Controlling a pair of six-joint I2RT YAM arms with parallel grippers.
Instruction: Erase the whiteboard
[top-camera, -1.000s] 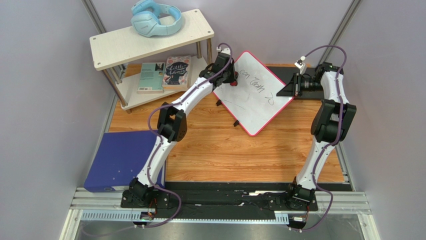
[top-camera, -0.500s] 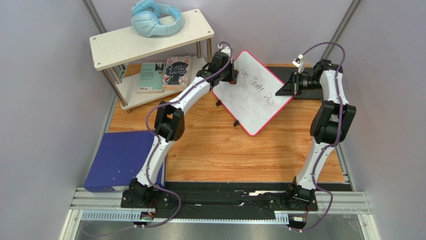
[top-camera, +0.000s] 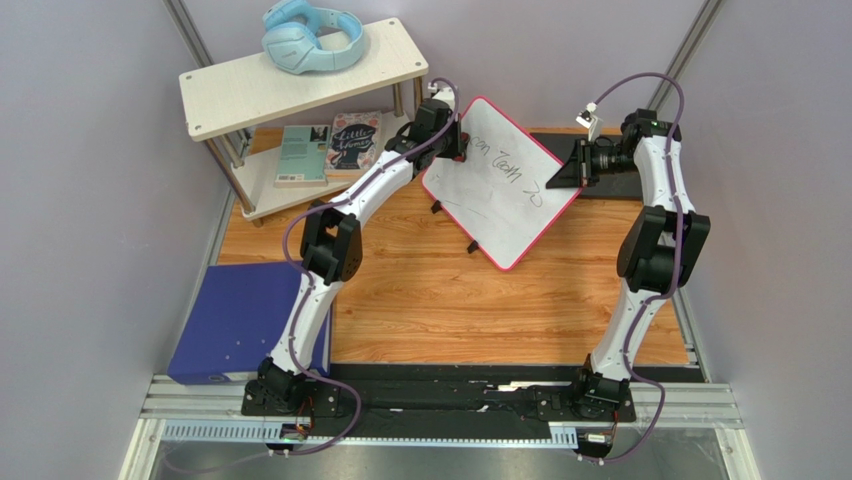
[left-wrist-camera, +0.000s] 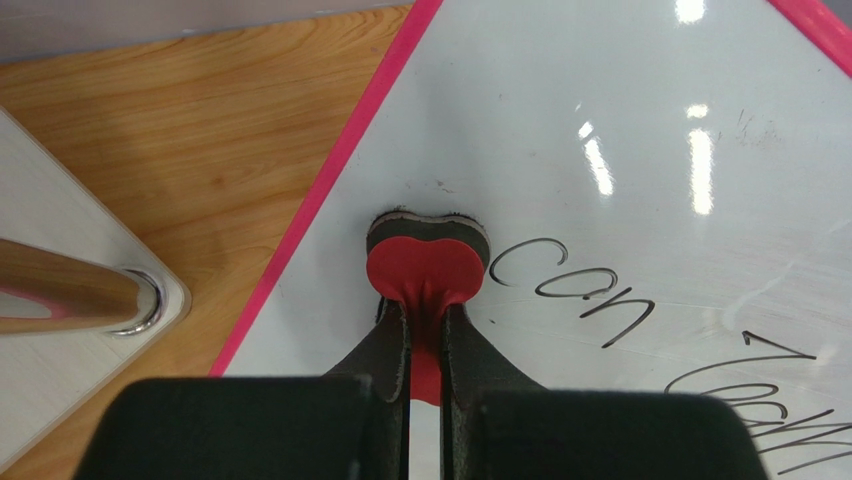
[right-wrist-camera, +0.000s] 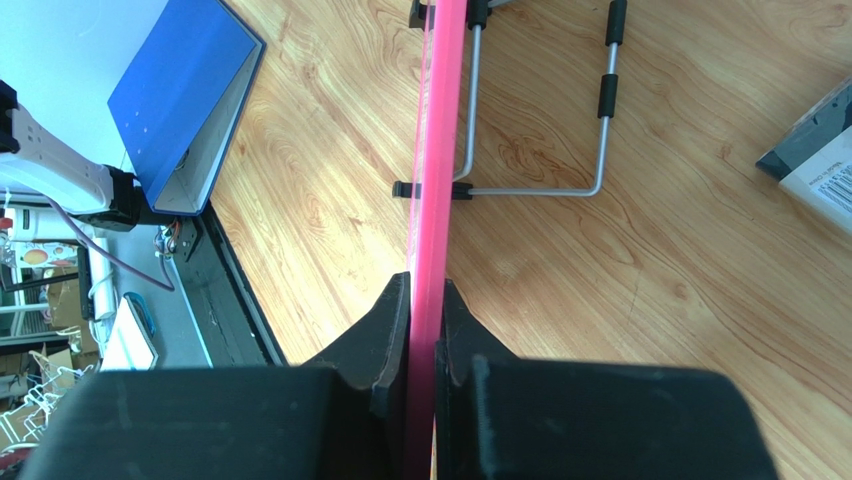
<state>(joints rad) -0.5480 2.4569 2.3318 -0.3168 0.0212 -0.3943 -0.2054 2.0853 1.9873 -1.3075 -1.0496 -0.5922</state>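
Board: the whiteboard (top-camera: 505, 200) lies at the far side of the wooden table (top-camera: 430, 290), about 12 to 1 o'clock from its middle and turned like a diamond. Black handwriting (left-wrist-camera: 585, 295) crosses its upper half.

Left pincer: the left gripper (left-wrist-camera: 425, 325) is clenched on a red eraser (left-wrist-camera: 427, 262). The eraser's felt face rests on the board near its 10 o'clock edge, just inside the pink rim.

Right pincer: the right gripper (right-wrist-camera: 424, 300) is clamped on the board's rim, at about 3 o'clock in the top view. Its wrist camera sees the rim edge-on, with the wire stand (right-wrist-camera: 540, 130) beneath.

Step in hand: probably the start of a wipe — the word "can" sits just beside the eraser, toward 3 o'clock in the left wrist view, and looks unsmeared.

Doing it well: keep the felt flat and pressed down. Sweep toward 4 o'clock along the writing in overlapping passes, and hold the right clamp firm so the board cannot slide or rock on its stand.

Risk: too much downward push could tip the board, and a tilted eraser would leave streaks.

Nearby: a shelf (top-camera: 300, 75) at 10 o'clock, close beside the left gripper, and a blue binder (top-camera: 240, 320) at 8 o'clock — only the binder well apart from the wipe path.
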